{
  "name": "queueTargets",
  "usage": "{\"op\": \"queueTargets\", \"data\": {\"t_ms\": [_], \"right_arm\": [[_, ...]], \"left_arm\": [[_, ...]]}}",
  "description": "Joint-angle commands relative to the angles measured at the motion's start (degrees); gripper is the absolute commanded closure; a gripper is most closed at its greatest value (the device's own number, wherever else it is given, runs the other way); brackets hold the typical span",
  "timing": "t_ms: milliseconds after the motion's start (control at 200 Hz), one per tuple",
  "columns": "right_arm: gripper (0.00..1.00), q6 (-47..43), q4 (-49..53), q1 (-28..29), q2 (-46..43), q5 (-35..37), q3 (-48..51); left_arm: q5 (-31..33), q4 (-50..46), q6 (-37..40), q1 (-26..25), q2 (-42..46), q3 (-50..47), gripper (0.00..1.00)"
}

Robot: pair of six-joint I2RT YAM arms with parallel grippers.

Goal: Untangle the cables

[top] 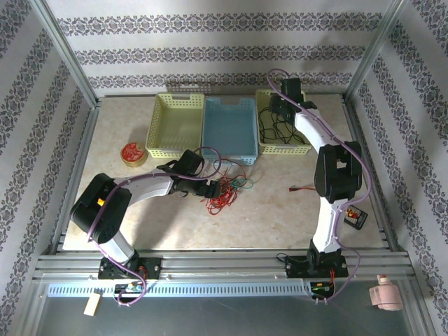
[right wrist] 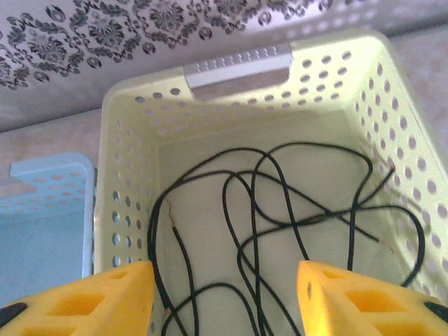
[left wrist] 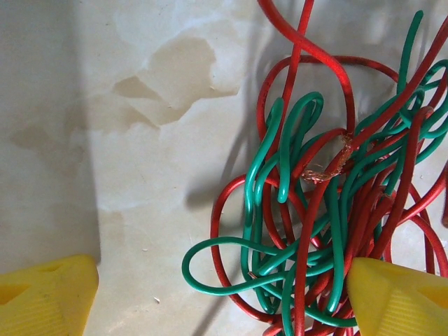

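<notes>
A disc [top: 133, 152] is seen toward the table's [top: 280, 224] left edge. Along the far edge stand a yellow basket [top: 175, 126] and a blue basket [top: 229, 129], with nothing seen inside either; they are judged to be set out for the sorted cables.

Near the middle of the table the left gripper [top: 210, 187] is held low beside the tangle [top: 224, 192] of red and green cables. Its jaws are spread wide and nothing is gripped, presumably so that one strand can be picked out. The loops are shown crossing over and under one another in the left wrist view, with one finger [left wrist: 392, 297] at the heap's edge; from above only a small knot is made out.

A short red strand [top: 301, 189] lies apart toward the right edge.

At the far right corner the right gripper [top: 280, 110] is poised over the right basket [top: 283, 148], jaws apart and empty. The black cable [right wrist: 245, 210] lies loosely coiled on the basket floor, judged already sorted. Its separate loops are resolved by the right wrist view and the top external view.
</notes>
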State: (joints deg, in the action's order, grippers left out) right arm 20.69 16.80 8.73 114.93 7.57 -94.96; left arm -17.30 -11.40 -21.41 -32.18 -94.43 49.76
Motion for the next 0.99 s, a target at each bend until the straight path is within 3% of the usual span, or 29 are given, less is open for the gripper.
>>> {"op": "queueTargets", "data": {"t_ms": [0, 140, 290, 435, 685, 990], "right_arm": [[0.41, 0.8, -2.0, 0.0, -7.7, 0.7, 4.8], [0.41, -0.6, -4.1, 2.4, -17.9, -2.0, 14.0], [0.42, -4.5, -3.6, 8.5, -26.9, -13.8, 24.1], [0.43, -4.7, -2.1, 16.3, -31.6, -20.7, 32.8], [0.46, 1.0, -3.2, 23.9, -28.9, -17.8, 40.7], [0.59, 4.6, -4.6, 24.3, -21.2, -9.2, 40.0]], "left_arm": [[1.8, -2.7, 0.1, -0.4, -0.6, 1.1, 0.08], [1.9, -2.3, 0.0, -0.4, -0.2, 1.1, 0.08], [1.8, -1.8, -0.1, -0.4, 0.2, 0.7, 0.08], [2.7, 0.0, -0.4, -0.4, 2.1, -0.8, 0.08], [4.4, 1.7, -1.2, -0.4, 5.5, -2.6, 0.09], [2.7, 1.0, -0.2, -0.5, 5.5, -2.6, 0.09]]}}
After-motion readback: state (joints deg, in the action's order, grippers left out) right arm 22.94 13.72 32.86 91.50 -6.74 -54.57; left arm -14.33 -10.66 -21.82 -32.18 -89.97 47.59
